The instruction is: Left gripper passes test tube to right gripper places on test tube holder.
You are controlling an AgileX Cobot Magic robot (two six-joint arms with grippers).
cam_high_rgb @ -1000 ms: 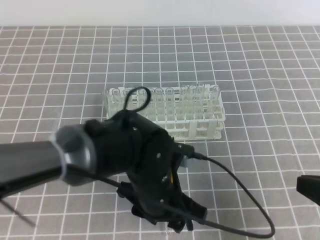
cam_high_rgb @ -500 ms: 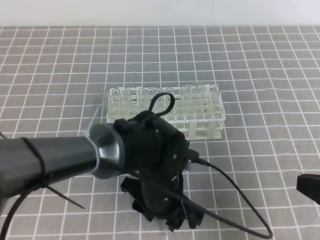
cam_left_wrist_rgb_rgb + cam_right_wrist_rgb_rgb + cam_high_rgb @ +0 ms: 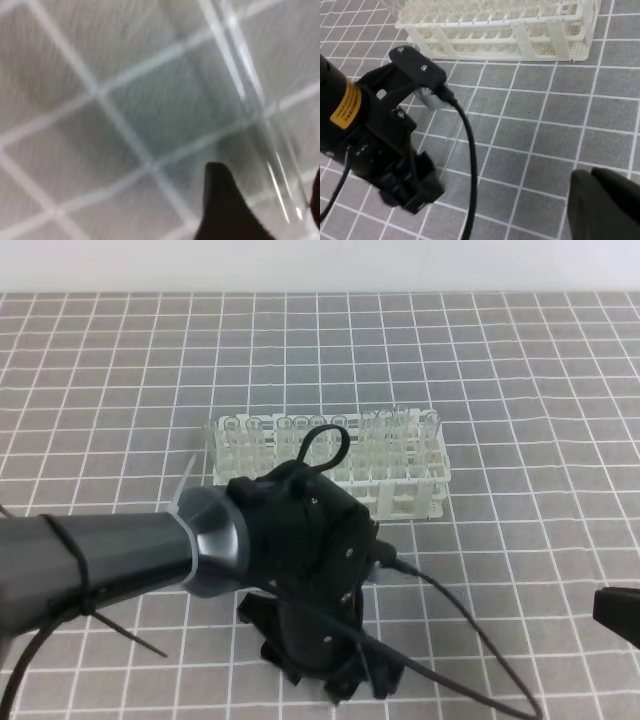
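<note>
The left gripper [image 3: 335,680] pointed down at the grey gridded mat [image 3: 520,390], its jaws apart around the test tube [image 3: 250,105] lying flat there. Behind stood the test tube holder [image 3: 400,495]. The right gripper [image 3: 620,615] sat at the mat's edge; its grip was unreadable.

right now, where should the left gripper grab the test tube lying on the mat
Take the test tube across its slim straight middle, coming straight down from above: it lies flat on the grid mat, and the left gripper looks open around it already. Its ends are out of view.
</note>
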